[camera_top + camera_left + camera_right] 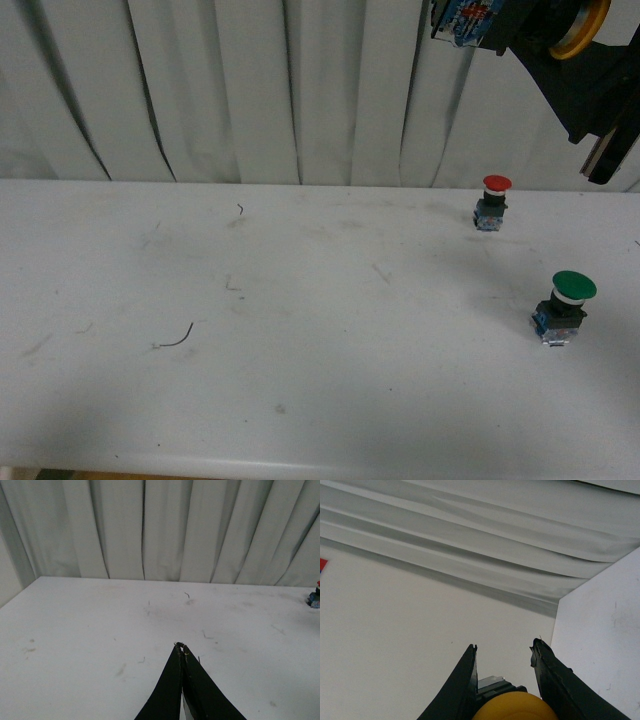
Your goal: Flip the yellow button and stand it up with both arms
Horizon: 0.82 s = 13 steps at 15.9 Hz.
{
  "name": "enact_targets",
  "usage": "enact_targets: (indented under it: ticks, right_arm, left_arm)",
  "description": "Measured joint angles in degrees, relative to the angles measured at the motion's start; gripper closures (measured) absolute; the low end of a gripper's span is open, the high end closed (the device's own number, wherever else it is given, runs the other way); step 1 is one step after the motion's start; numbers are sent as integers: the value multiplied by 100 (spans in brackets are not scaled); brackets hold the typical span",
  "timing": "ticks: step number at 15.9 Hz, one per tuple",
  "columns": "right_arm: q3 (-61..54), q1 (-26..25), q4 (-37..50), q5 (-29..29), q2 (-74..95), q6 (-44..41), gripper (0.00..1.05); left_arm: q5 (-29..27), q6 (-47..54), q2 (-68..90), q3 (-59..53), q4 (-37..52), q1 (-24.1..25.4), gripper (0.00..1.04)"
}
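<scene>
The yellow button (515, 707) sits between the jaws of my right gripper (505, 650), which is shut on it. Its yellow cap faces the wrist camera, with the black collar just beyond. In the front view the right arm (592, 92) is raised high at the upper right, well above the table. There the button's yellow cap rim (583, 32) shows on one side of the arm and its blue contact block (466, 17) on the other. My left gripper (181, 647) is shut with nothing in it, low over the white table (100, 630). It does not show in the front view.
A red-capped button (494, 201) stands upright at the back right of the table (300, 300). A larger green-capped button (565, 305) stands nearer on the right. A thin dark wire scrap (178, 340) lies at front left. A grey curtain (250, 90) hangs behind.
</scene>
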Motion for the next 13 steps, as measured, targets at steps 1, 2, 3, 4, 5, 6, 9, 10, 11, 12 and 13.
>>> enact_targets:
  ticks: [1,2,3,4,5,6,9,10,11,12,13]
  right_arm:
    - [0,-4,-11,7,0,-4,72]
    - [0,-4,-9,20,0,-11,72]
    - [0,2,4,15,0,-17,72]
    - [0,31,7,-2,0,-24,72]
    - [0,31,-15,0,0,-42,72]
    - [0,33,-11,15,0,-114,72]
    - [66,35,-17,175,-66,-791,72]
    - [142,33,-20,348,-125,-1093,72]
    - [236,31,-4,516,-195,-1473,72]
    - [358,26,-61,769,-245,-1969,72]
    - [590,-7,-765,1115,-348,-2511,72]
  left_arm:
    - [-9,-7,-243,7,-116,0,103]
    - [-7,-4,-229,7,72,0,103]
    - [-2,-2,-229,52,76,0,103]
    - [0,-4,-229,7,-46,0,103]
    - [0,0,-229,7,31,0,103]
    - [-4,-2,-229,7,20,0,98]
    - [-2,-2,-229,7,13,0,62]
    - [-2,-2,-229,7,13,0,50]
    - [-2,-2,-229,7,13,0,35]
    - [-2,-2,-229,7,13,0,23]
    - [-2,-2,-229,7,13,0,12]
